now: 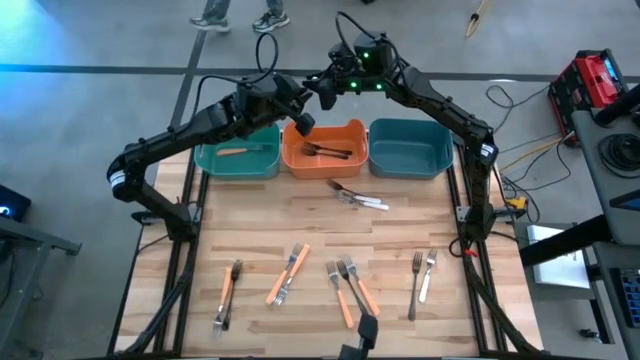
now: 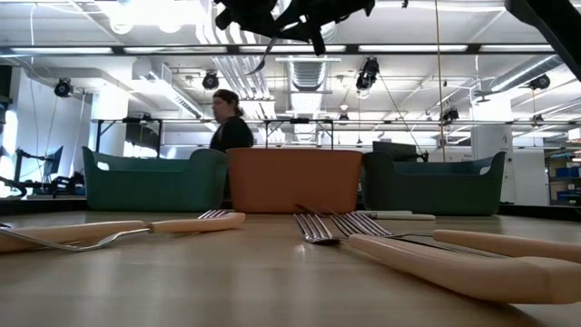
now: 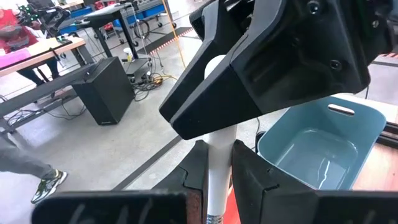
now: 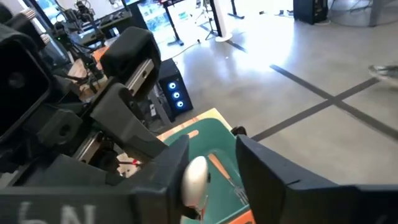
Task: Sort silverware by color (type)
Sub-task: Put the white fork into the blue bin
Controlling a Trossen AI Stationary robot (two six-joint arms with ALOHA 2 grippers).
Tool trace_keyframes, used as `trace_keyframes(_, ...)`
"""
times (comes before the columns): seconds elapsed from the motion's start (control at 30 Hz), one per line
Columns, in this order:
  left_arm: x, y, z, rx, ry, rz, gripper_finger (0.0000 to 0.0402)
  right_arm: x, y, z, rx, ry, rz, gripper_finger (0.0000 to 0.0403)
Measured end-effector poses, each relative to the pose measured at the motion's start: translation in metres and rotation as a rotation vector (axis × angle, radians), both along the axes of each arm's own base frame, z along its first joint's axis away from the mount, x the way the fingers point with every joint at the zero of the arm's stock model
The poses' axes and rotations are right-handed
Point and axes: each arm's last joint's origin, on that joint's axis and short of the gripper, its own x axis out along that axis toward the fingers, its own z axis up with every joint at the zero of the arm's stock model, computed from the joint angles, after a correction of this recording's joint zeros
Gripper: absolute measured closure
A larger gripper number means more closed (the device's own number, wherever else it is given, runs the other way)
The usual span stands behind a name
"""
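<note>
Above the orange bin (image 1: 325, 150), the left end effector (image 3: 216, 186) pinches a white-handled fork (image 3: 217, 168); the right end effector (image 4: 208, 171) stands spread around its handle end.

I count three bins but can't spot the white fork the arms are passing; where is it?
The white fork is up in the air above the orange bin, clamped in the left gripper, with the right gripper closing around its handle.

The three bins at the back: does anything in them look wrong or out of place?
Nothing looks spilled or damaged. The left teal bin holds an orange-handled fork, while the orange bin holds dark-handled forks, so bin colour and handle colour do not match. The right teal bin is empty.
</note>
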Motion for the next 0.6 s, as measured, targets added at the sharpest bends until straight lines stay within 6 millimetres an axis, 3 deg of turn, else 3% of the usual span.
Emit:
trace_keyframes(0.27,0.0002,0.0001,0.0009,0.009,-0.004,0.007,0.0374,0.0049,0.0072,0.0005,-0.043,0.006,-0.004,0.0383)
trace_keyframes(0.6,-0.0004,0.0009,0.0015,0.029,0.004,0.035,0.0361,0.0039,0.0052,0.0000,-0.028,0.010,-0.034,0.0389)
